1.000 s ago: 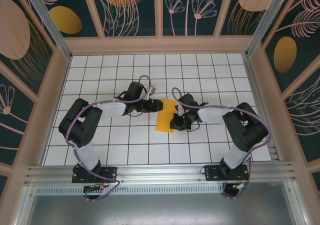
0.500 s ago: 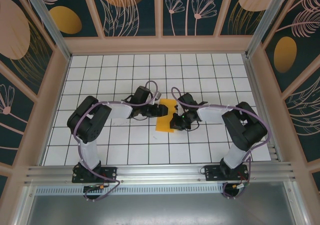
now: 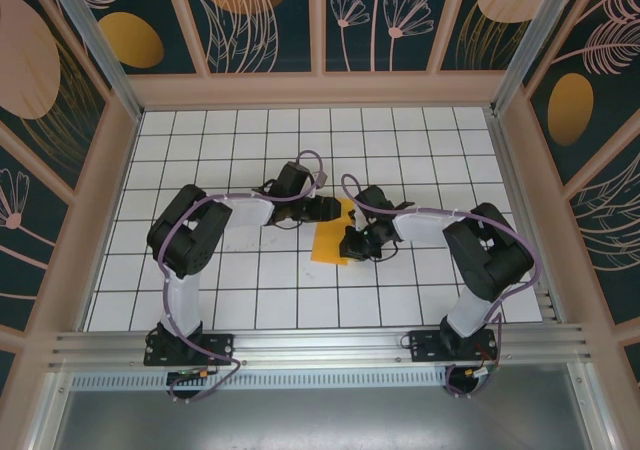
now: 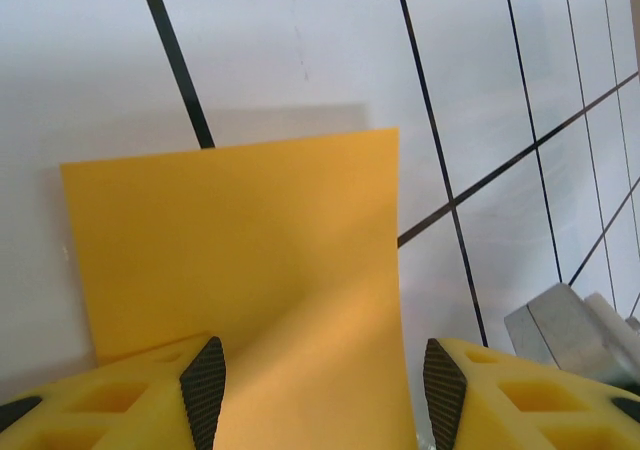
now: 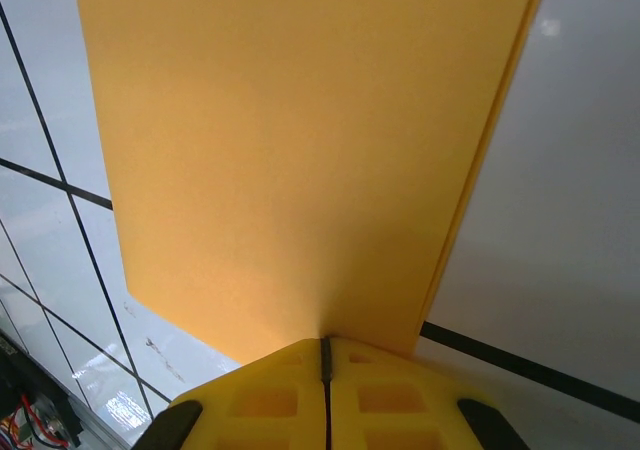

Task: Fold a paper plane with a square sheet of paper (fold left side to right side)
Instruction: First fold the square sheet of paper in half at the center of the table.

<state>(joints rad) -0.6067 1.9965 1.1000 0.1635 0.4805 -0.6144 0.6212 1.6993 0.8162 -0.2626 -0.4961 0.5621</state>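
The square sheet of paper (image 3: 329,240) lies mid-table, doubled over into a narrow orange-yellow rectangle about one tile wide. My right gripper (image 3: 352,242) is at its right edge. In the right wrist view this gripper (image 5: 324,348) is shut on the paper (image 5: 300,140), pinching both layers where the edges meet. My left gripper (image 3: 328,208) reaches over the paper's far end. In the left wrist view it (image 4: 322,400) is open, its black pads (image 4: 203,390) wide apart, and the paper (image 4: 240,230) lies flat between them.
White tiles with black grid lines cover the table (image 3: 230,280). Wooden-framed patterned walls (image 3: 100,170) close it in on three sides. An aluminium rail (image 3: 320,345) runs along the near edge. A grey metal part (image 4: 570,330) sits at the lower right of the left wrist view.
My left arm has swung right, bringing its open gripper from the paper's left side over its far end. The right gripper has stayed shut on the paper's right edge.
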